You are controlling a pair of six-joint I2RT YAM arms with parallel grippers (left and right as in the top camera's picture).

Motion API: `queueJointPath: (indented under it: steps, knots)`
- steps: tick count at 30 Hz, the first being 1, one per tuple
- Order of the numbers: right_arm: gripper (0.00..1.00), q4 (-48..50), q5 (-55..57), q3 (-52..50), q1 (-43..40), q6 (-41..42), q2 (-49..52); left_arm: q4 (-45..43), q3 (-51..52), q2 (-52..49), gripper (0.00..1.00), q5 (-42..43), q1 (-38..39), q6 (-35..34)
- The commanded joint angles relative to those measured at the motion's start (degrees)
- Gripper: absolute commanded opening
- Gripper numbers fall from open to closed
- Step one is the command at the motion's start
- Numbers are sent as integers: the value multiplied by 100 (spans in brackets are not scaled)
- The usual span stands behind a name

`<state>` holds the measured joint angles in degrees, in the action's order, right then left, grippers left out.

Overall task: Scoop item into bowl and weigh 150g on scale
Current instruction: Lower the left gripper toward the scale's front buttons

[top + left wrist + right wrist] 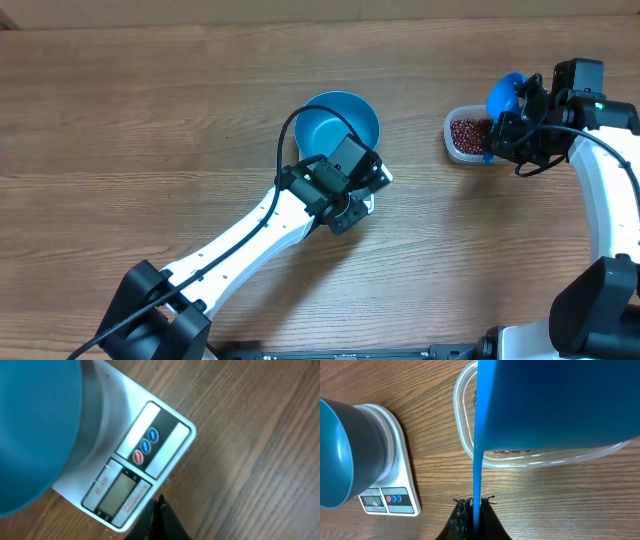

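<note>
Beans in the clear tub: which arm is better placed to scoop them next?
Right. The right gripper is shut on the blue scoop, at the tub of beans. The left gripper is shut, empty, beside the scale under the bowl.

The only readable print sits on the scale (177, 452), seen from the left wrist. A small reddish model mark (101, 485) runs along the edge of the display (116, 494) and appears to read "SF-400". The display itself is blank, with no digits. A line of tiny red print (136, 502) runs along its other edge, too small to read. The two blue buttons (149, 441) and one red button (138, 457) carry white markings, too blurred to make out. The overhead and right wrist views show no legible text.
</note>
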<state>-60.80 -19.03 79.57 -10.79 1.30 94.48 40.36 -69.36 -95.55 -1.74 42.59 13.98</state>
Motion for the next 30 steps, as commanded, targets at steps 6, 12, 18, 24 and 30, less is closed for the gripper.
queueJointPath:
  steps: [6,12,18,24,30]
  knots:
    - [4,48,55,26,22,2,-11,-509,-15,-909,4,-282,-15,144]
    - [4,52,55,26,22,2,-11,-590,-66,-979,4,-601,-39,149]
    - [4,50,57,26,22,0,-11,-588,-66,-1010,4,-590,-42,151]
    - [4,50,55,26,22,2,-11,-529,-83,-1008,4,-603,-42,280]
    - [4,46,55,26,22,4,-11,146,-592,-1008,4,-616,-42,275]
